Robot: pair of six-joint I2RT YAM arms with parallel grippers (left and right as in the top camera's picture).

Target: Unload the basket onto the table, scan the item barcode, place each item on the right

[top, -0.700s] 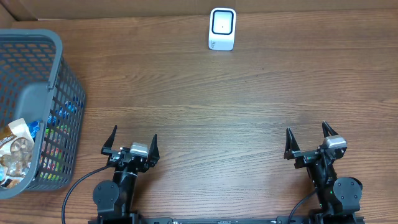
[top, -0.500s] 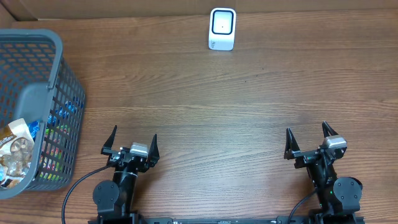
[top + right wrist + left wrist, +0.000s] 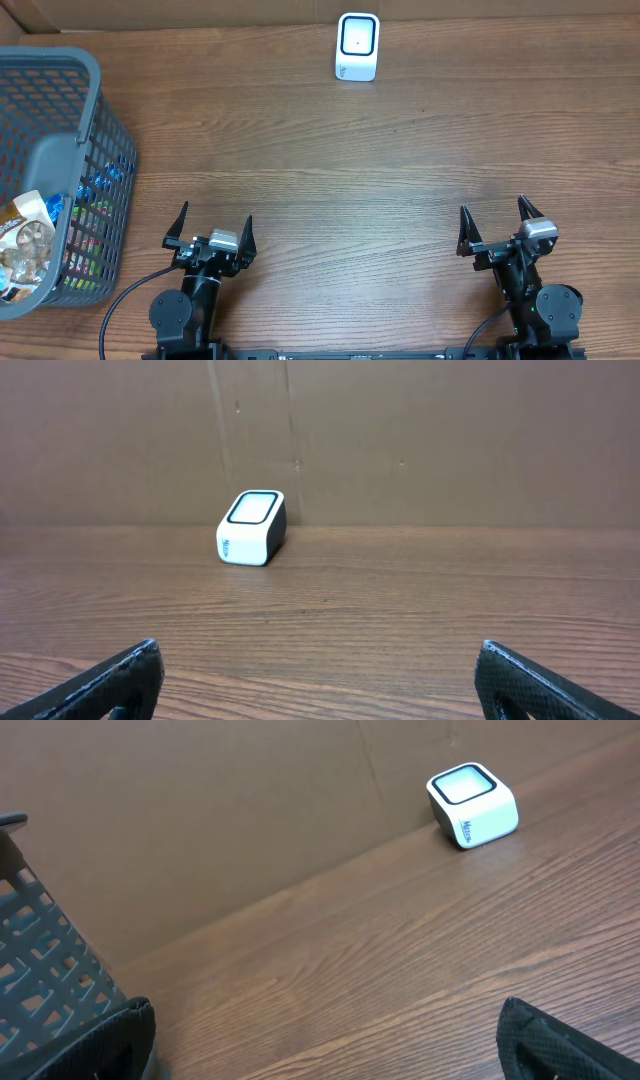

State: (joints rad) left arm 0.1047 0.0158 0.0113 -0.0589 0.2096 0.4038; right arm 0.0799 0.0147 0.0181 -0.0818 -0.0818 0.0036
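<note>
- The left claw (image 3: 214, 222) and right claw (image 3: 494, 215) both stand released and empty, low in the frame
- Snack packets (image 3: 24, 228) lie in the basket (image 3: 70, 60) at far left; the scanner (image 3: 357, 46) sits top centre on the desk (image 3: 400, 160)
- Likely light, crinkly, slippery: pinch a sealed edge

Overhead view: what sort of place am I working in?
Probably a mock shop checkout: a white barcode scanner on the wooden table, a grey basket of packaged goods.
</note>
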